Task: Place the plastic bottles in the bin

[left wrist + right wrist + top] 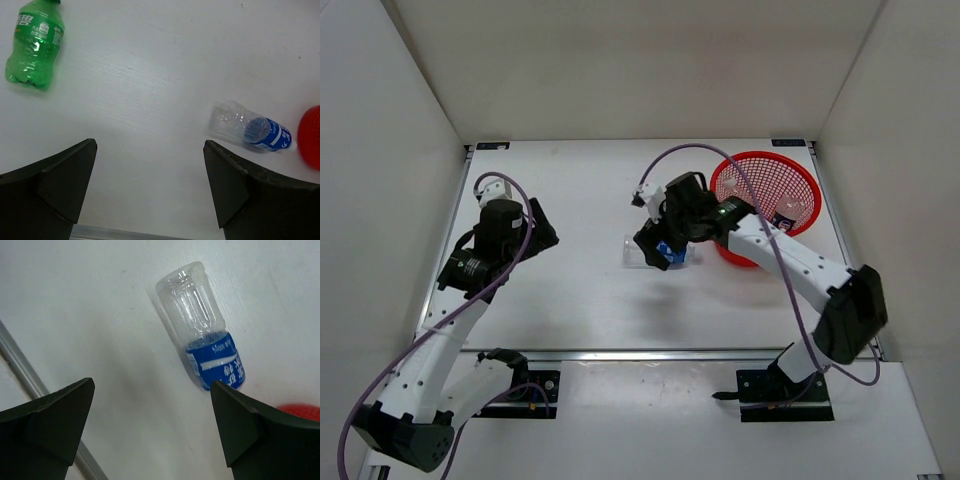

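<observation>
A clear plastic bottle with a blue label lies on its side on the white table, just left of the red mesh bin. My right gripper hovers open above it; the bottle lies just ahead of the right fingertip and nothing is between the fingers. In the top view this gripper partly covers that bottle. An all-green bottle lies at the far left of the left wrist view. My left gripper is open over bare table, well short of both bottles. Another clear bottle lies inside the bin.
White walls close the table in on the left, back and right. A metal rail runs along the near edge in front of the arm bases. The bin shows as a red patch at the right edge of the left wrist view.
</observation>
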You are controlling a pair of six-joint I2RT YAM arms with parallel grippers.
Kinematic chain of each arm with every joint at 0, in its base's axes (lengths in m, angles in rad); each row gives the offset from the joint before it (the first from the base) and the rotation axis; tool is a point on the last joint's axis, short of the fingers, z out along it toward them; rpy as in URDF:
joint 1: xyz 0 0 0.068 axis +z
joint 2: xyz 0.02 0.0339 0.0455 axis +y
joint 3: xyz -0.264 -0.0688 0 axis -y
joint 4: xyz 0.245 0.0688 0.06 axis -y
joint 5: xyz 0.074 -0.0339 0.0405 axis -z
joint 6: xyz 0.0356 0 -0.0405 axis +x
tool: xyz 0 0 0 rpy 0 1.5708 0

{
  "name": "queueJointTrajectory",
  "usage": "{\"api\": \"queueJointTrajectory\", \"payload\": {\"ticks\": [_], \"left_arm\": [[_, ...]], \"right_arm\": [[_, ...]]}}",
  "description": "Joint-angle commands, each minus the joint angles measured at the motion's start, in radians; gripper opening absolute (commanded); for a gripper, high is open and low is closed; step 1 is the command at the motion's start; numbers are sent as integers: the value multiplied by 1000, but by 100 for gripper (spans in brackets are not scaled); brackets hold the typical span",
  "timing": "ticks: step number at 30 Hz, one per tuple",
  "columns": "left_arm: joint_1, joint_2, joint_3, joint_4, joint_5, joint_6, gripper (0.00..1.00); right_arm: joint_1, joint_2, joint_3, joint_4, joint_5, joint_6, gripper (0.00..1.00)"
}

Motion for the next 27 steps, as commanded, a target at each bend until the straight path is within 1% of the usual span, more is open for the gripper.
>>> {"api": "queueJointTrajectory", "payload": {"ticks": [1,3,4,5,8,10,15,18,20,21,22,23,24,25,26,27], "left_arm": [[27,-52,17,-60,-40,-2,99],[21,-47,25,-92,-66,2,98],[23,-46,34,-110,-74,7,99],[26,-38,34,-122,-77,7,99],[39,-41,17,-136,-54,10,99],[36,-46,2,-118,-25,10,98],[47,-40,-18,-115,-3,9,99],[50,-43,-23,-115,1,12,99],[53,-49,-23,-109,1,6,99],[56,-44,-21,-110,3,7,98],[59,-41,-21,-109,10,4,99],[58,-40,-21,-113,7,2,99],[61,-44,-17,-115,4,1,98],[58,-46,-15,-119,-3,8,99],[55,-46,-17,-129,0,1,98],[59,-49,-10,-132,-9,2,99]], "right_arm": [[-3,117,34,65,-73,-72,99],[-23,168,48,83,-64,-66,99],[-42,206,49,89,-83,-72,99],[-59,214,48,118,-82,-72,99],[-90,268,-22,215,-64,-82,100],[-99,282,-61,275,-77,-95,99],[-110,297,-145,401,-109,-115,99],[-109,314,-187,428,-125,-99,99],[-93,338,-188,459,-87,-105,99],[-79,357,-190,451,-41,-115,99],[-72,366,-182,464,-25,-115,97],[-60,375,-179,468,22,-102,93],[-59,391,-175,471,41,-105,84],[-53,383,-178,473,42,-93,72],[-62,375,-168,468,44,-83,66],[-58,353,-152,458,29,-76,64]]}}
